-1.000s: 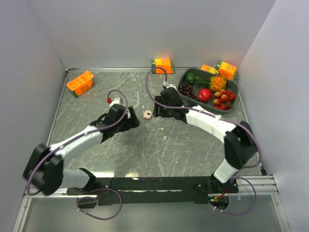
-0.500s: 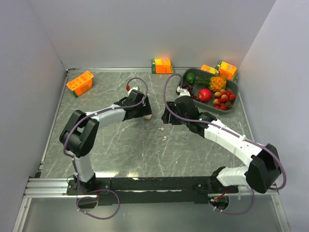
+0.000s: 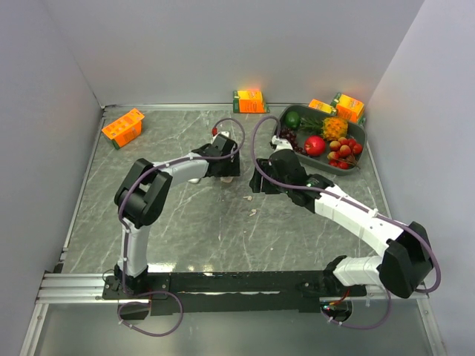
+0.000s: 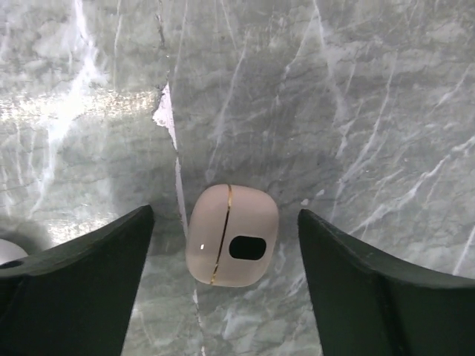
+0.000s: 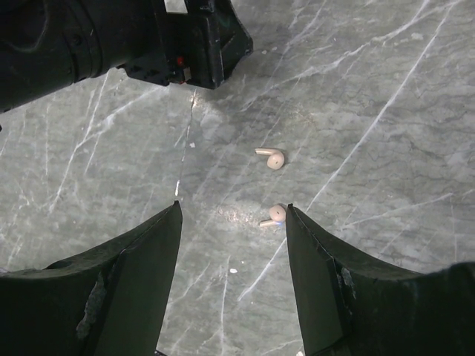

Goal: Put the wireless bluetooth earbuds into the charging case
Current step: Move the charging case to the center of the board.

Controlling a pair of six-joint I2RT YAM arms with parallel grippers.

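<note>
A closed pale pink charging case with a gold seam lies on the marble table, between the open fingers of my left gripper, which hovers above it. In the top view the left gripper covers the case. Two tiny pale-beige earbuds lie loose on the table: one ahead of my right gripper and one just inside its right finger. The right gripper is open and empty. Both earbuds show in the top view.
A grey tray of fruit stands at the back right. Orange juice cartons stand at the back left, back middle and back right. The left arm's gripper body is close in front of the right gripper.
My left arm has swung right and now hovers over the case. My right gripper has drawn back from the case to above the two earbuds.
</note>
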